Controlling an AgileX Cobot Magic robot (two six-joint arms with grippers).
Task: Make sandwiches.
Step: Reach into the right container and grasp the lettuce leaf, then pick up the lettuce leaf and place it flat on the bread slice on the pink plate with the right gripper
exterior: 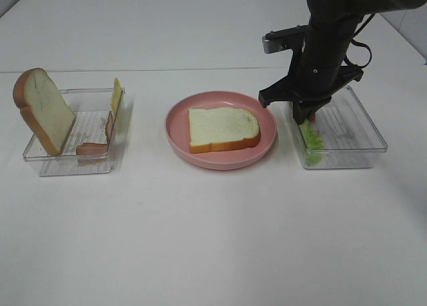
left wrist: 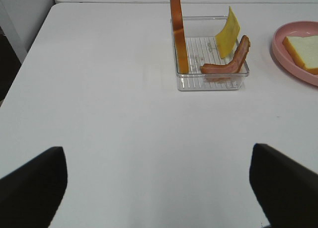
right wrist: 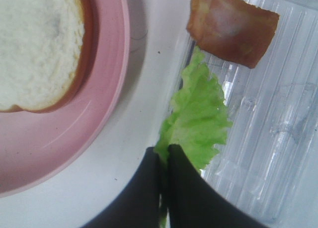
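Observation:
The sandwiches' parts lie apart. One white bread slice (exterior: 222,127) lies flat on the pink plate (exterior: 177,129) in the middle. My right gripper (right wrist: 163,156) reaches down into the right clear container (exterior: 360,129) and is shut on the edge of a green lettuce leaf (right wrist: 196,114); in the high view the gripper (exterior: 308,116) stands over the lettuce (exterior: 312,143). A brown bacon piece (right wrist: 231,27) lies beside the leaf. My left gripper (left wrist: 159,188) hangs open over bare table, holding nothing, and is outside the high view.
The left clear container (exterior: 73,163) holds an upright bread slice (exterior: 43,109), a yellow cheese slice (exterior: 116,96) leaning on its wall and a bacon strip (exterior: 93,148). The white table runs wide in front of the plate and containers.

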